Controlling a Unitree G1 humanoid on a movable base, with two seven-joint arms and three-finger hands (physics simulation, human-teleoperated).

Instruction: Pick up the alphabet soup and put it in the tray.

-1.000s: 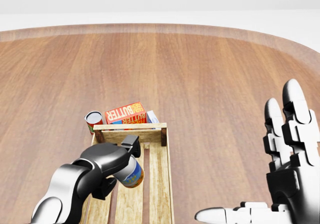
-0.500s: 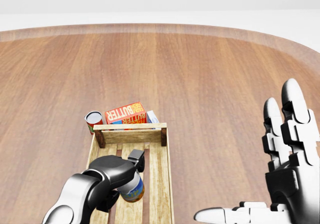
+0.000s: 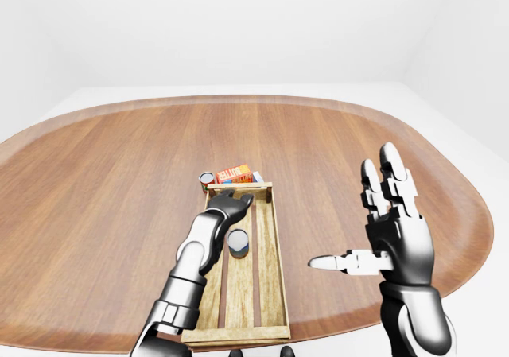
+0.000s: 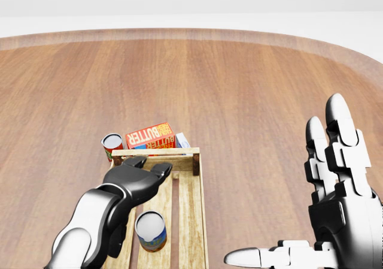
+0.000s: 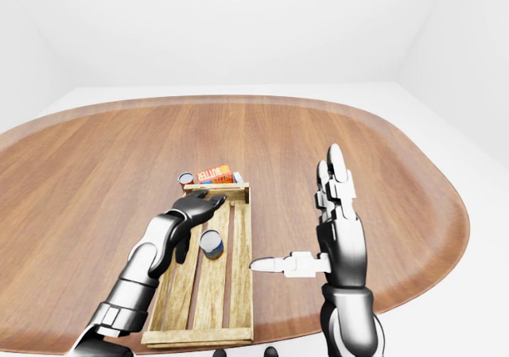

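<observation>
Soup [image 4: 151,231] stood upright inside the tray [image 4: 191,221]; left hand [image 4: 136,178] hovered open above it, right hand [image 4: 335,197] splayed open.

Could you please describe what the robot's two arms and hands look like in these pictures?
The left hand is black and white, with fingers of rounded white segments. The right hand has a black palm and white, jointed fingers with rounded tips, above a dark forearm. No cables or markings show.
</observation>
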